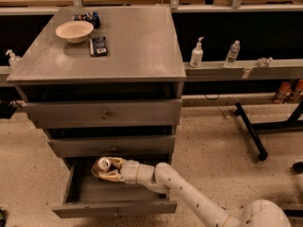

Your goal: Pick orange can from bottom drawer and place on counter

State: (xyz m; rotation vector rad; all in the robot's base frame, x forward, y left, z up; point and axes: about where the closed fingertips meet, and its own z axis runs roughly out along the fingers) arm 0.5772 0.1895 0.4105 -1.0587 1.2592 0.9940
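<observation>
The bottom drawer [94,193] stands pulled open at the foot of the grey cabinet. My gripper [105,169] reaches into it from the right on a white arm and is shut on the orange can [102,165], whose silver lid faces up. The can is held above the drawer floor, near the drawer's back left. The counter [137,46] is the flat grey top of the cabinet, well above the gripper.
On the counter stand a white bowl [74,31], a dark blue packet [98,46] and another dark packet [87,17] at the back. Two shallower drawers [104,113] sit partly open above the bottom one. A shelf to the right carries bottles [196,53]. A black stand leg [251,131] lies on the floor.
</observation>
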